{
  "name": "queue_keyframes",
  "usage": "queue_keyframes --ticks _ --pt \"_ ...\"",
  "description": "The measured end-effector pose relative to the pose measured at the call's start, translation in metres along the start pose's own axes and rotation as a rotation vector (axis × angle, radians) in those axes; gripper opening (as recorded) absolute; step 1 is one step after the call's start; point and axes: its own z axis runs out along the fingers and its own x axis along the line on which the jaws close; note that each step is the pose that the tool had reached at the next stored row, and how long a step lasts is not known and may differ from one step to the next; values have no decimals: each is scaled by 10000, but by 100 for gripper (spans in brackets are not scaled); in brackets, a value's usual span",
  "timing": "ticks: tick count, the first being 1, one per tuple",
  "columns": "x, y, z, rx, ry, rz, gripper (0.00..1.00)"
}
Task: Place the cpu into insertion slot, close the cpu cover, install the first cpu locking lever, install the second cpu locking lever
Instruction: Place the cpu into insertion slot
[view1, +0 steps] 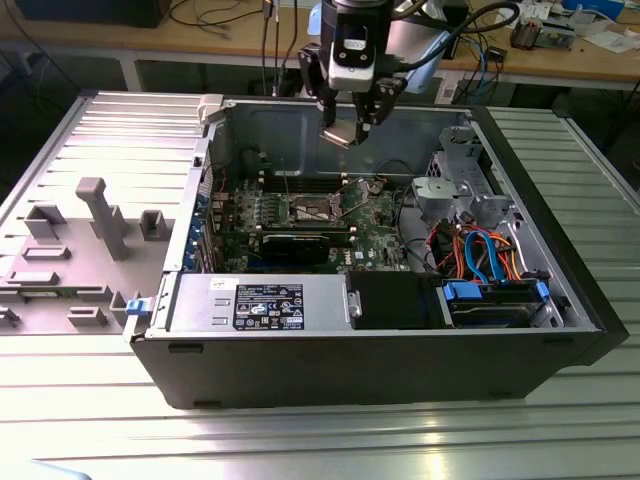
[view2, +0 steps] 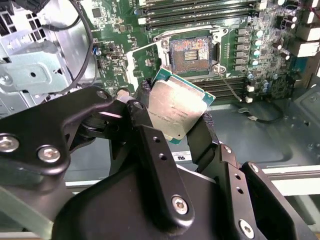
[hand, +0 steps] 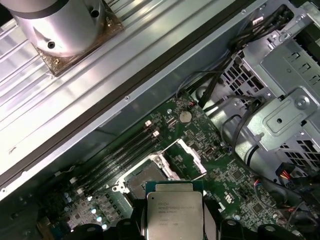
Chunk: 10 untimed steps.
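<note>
Hovering above motherboard (view2: 112, 37), cpu (view2: 177, 112) is clamped by two opposite edges between partly open gripper (view2: 176, 105) fingers (view2: 206, 132), metal top turned toward wrist cameras. Insertion slot (view2: 190, 52) lies open, apart from cpu, with cpu cover (hand: 198, 160) swung up beside it. Contact field inside slot is shown in second wrist view; in first wrist view it is partly hidden by cpu. Height over computer case (view1: 380, 350) is shown in exterior view, near far wall.
</note>
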Motion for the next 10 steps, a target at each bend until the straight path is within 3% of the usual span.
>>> queue_keyframes --ticks 10 --pt "0 0 2 -15 -72 811 55"
